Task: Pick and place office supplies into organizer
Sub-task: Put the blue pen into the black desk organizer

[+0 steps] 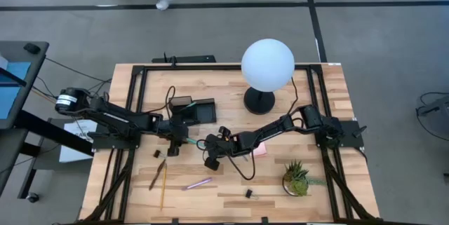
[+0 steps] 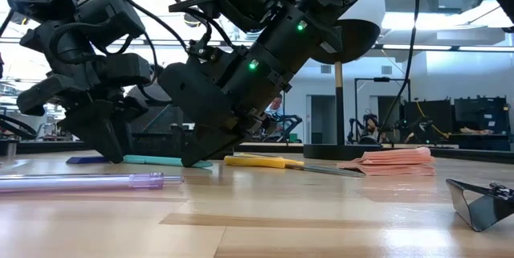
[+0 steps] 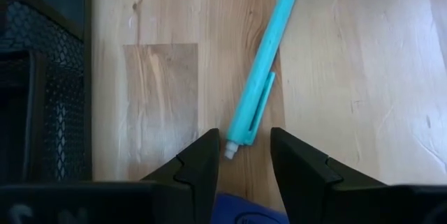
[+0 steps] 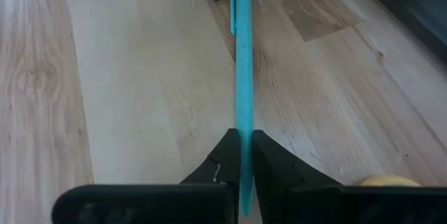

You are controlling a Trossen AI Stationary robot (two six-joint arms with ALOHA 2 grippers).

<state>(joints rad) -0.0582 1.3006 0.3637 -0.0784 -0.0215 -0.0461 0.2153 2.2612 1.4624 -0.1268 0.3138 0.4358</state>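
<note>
A teal pen (image 1: 193, 143) lies on the wooden table between my two grippers. My right gripper (image 4: 242, 155) is shut on one end of it. My left gripper (image 3: 243, 155) is open, its fingers standing on either side of the pen's clip end (image 3: 237, 137) without touching it. A small blue piece (image 3: 241, 213) lies under the left gripper. The black mesh organizer (image 1: 200, 111) stands just beyond the left gripper. The yellow-handled scissors (image 2: 257, 161) and the pink sticky-note pad (image 2: 389, 160) lie beside the right gripper. My right gripper pinches the teal pen between its two fingers near the end away from the clip (image 4: 242, 140). The fingers come slanting down from the table's right side and close across the pen. The pen's length (image 2: 161, 160) lies flat on the table.
A purple pen (image 1: 198, 183), a brown pen (image 1: 157, 174) and a yellow pencil (image 1: 163, 186) lie toward the near edge. Small black clips (image 1: 248, 193) (image 1: 157, 153) sit on the table. The white globe lamp (image 1: 267, 64) and a potted plant (image 1: 297, 177) stand on the right.
</note>
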